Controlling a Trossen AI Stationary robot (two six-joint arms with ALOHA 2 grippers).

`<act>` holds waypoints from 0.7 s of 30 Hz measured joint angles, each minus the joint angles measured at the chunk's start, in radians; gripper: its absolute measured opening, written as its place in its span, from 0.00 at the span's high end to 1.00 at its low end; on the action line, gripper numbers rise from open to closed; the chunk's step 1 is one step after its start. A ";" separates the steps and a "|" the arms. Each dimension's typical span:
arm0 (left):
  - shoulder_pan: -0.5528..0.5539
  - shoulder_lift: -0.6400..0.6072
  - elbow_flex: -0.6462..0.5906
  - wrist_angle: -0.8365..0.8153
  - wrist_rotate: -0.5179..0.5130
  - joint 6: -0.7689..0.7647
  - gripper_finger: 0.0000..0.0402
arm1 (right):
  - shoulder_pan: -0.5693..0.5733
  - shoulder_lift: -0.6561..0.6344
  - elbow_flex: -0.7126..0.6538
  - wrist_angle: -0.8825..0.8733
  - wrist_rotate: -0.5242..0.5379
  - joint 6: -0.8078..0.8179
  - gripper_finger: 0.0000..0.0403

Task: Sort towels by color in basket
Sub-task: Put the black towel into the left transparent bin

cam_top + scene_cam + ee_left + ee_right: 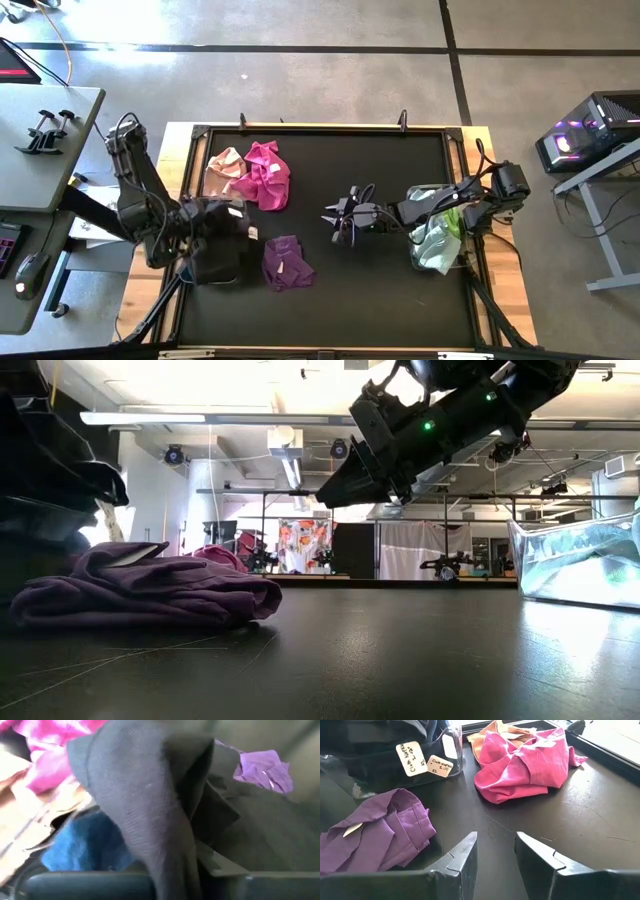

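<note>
My left gripper (222,215) is over the clear left bin (215,262), which holds dark towels, and is shut on a black towel (135,805). A blue towel (85,845) lies under it. On the mat lie a purple towel (285,263) (375,835), a magenta towel (265,175) (520,762) and a pale pink towel (223,168) partly beneath the magenta one. My right gripper (335,215) (495,860) is open and hovers above the mat's middle, right of the purple towel. The right bin (437,240) holds lime, mint and white towels. My left gripper holds the black towel, which drapes in a thick fold (165,855) right in front of its wrist camera. The cloth covers the fingers, so the held part cannot be told. The towel's lower part lies in or on the left bin.
Paper tags (410,757) hang on the left bin's clear wall. A raised black frame (320,130) runs around the mat. Bare mat lies between the purple towel and the right bin (580,560). A side table with clamps (45,130) stands off to the left.
</note>
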 joint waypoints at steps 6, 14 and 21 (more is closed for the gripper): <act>0.051 -0.013 0.010 0.040 0.010 -0.002 0.67 | 0.000 0.000 0.000 0.001 0.000 0.000 0.69; 0.151 -0.040 0.279 -0.146 0.136 -0.018 0.55 | 0.000 0.000 0.000 0.004 0.000 -0.027 0.69; 0.198 0.028 0.497 -0.152 0.103 0.204 0.58 | 0.000 0.000 0.000 0.004 0.000 -0.027 0.69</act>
